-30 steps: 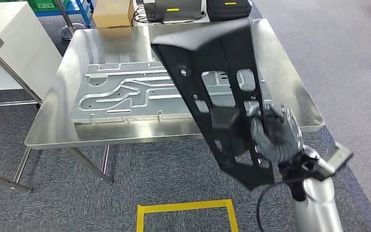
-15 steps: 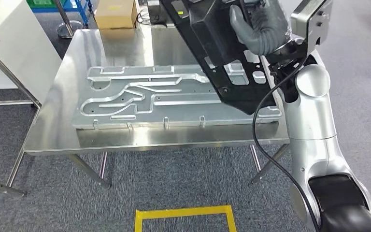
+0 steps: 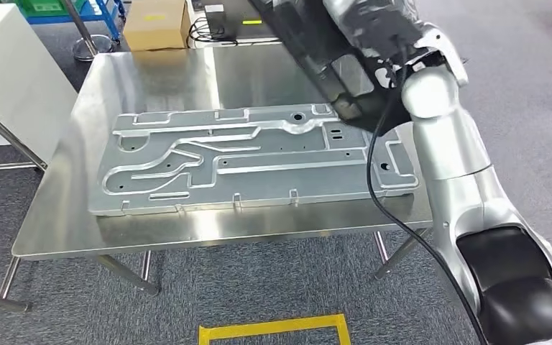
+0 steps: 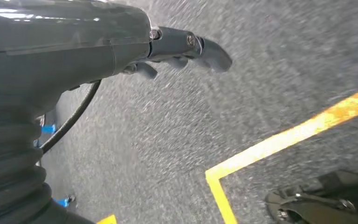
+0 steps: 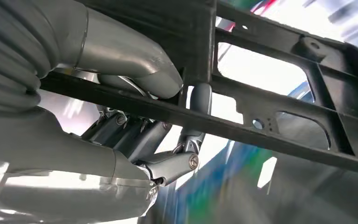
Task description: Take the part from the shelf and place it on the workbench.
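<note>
my right robot hand (image 5: pixel 140 140) grips the black part (image 5: pixel 270 116): in the right wrist view the thick grey thumb lies on one side of a dark crossbar and the darker fingers (image 5: pixel 198 105) wrap it from the other side. in the head view i see that right robot hand (image 3: pixel 374 25) raised high at the top edge, blurred, with the black part (image 3: pixel 330 61) tilted in the air above the far right area of the table (image 3: pixel 151 72). its lower end hangs over the far right corner of the silver metal panel (image 3: pixel 251 158); i cannot tell for sure whether the two touch, but it looks lifted clear. the silver metal panel lies flat along the table, stamped with curved ribs and small holes. a black cable (image 3: pixel 384 187) runs down from the wrist along my silver right arm (image 3: pixel 453 158).

my left robot hand (image 4: pixel 182 49) holds nothing; its dark fingers are loosely extended over the grey carpet (image 4: pixel 261 70). a yellow tape line (image 4: pixel 289 135) marks a corner on that carpet, and the head view shows a yellow tape square (image 3: pixel 273 330) on the floor in front of the table. beyond the table sit a cardboard box (image 3: pixel 154 21) and a white cabinet (image 3: pixel 7 65) off to the left.
</note>
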`<control>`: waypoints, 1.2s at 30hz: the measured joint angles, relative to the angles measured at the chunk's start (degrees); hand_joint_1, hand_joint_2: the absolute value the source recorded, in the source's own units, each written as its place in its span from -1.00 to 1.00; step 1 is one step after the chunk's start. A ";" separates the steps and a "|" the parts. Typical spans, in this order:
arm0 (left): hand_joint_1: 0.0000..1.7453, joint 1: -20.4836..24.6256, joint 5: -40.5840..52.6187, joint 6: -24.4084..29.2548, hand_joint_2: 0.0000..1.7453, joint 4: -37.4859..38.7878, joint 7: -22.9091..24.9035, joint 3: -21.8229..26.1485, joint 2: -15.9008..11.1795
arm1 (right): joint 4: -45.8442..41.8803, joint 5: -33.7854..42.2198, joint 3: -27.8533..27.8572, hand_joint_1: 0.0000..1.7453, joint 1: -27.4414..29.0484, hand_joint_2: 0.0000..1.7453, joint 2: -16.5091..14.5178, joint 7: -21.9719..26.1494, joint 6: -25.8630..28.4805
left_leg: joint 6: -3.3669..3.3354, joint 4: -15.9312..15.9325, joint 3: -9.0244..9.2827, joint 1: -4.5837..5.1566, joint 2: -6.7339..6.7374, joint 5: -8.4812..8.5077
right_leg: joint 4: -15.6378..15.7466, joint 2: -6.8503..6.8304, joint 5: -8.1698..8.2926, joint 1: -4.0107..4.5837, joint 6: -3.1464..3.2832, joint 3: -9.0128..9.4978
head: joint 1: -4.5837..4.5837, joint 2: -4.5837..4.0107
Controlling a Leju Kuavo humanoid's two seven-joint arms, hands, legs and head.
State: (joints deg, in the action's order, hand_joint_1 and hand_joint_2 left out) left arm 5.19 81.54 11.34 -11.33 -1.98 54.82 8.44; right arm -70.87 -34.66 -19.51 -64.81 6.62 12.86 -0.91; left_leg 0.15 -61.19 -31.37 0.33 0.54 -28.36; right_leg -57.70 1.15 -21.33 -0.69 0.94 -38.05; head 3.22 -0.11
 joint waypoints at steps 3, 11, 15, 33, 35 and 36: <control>-1.00 0.14 0.23 -0.20 1.00 0.00 -0.03 -0.50 -0.10 | 2.41 -33.61 -8.67 1.00 -2.73 1.00 1.79 -2.35 7.35 | 0.74 -10.19 -6.43 -0.55 -0.06 -3.26 | 0.05 0.44 -1.01 -0.15 0.46 1.20 | 0.02 0.00; -1.00 -0.16 0.21 -0.28 1.00 0.01 -0.40 -0.67 -0.37 | 10.04 -42.36 -16.33 1.00 -2.56 1.00 3.98 -3.32 9.57 | -0.01 3.08 -6.60 -0.60 0.07 6.99 | -0.25 1.02 -4.73 0.01 -1.02 5.00 | 0.01 0.00; -1.00 -0.02 0.22 -0.32 1.00 0.01 -0.42 -0.69 -0.38 | 11.47 -40.94 -17.00 1.00 -3.09 1.00 4.21 -3.31 9.73 | -1.26 3.77 -5.59 -0.56 0.11 6.72 | -1.43 0.56 -6.31 -0.10 -2.43 4.93 | 0.01 0.00; -1.00 0.33 0.25 0.76 1.00 0.07 -0.72 -0.73 -0.11 | 31.01 -36.20 -17.28 1.00 1.05 1.00 2.64 2.12 17.27 | 0.51 -6.19 -6.31 -0.31 -0.51 -2.35 | 0.93 -1.01 -0.48 0.06 0.31 1.22 | 0.02 0.00; -1.00 0.30 0.43 0.86 1.00 0.07 -0.79 -0.74 -0.11 | 33.44 -35.84 -17.34 1.00 3.00 1.00 2.92 2.23 18.23 | 1.01 -12.31 -9.95 -0.75 -0.50 -3.69 | 0.89 -1.26 -0.95 0.04 0.28 1.78 | 0.02 0.00; -1.00 0.28 0.56 0.86 1.00 0.07 -0.86 -0.77 -0.12 | 34.49 -35.82 -17.44 1.00 4.15 1.00 2.99 2.17 18.67 | 1.19 -12.50 -10.49 -0.92 -0.48 -2.78 | 0.82 -1.33 -1.23 0.00 0.17 2.07 | 0.02 0.00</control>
State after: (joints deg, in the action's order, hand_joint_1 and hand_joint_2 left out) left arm 5.46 82.10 12.20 -11.26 -2.84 54.05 8.32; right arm -36.38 -70.48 -36.95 -60.66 9.62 15.03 17.76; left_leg 1.33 -73.69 -41.86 -0.60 0.06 -31.15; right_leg -56.88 -0.18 -22.56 -0.68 1.10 -35.98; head 3.23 -0.11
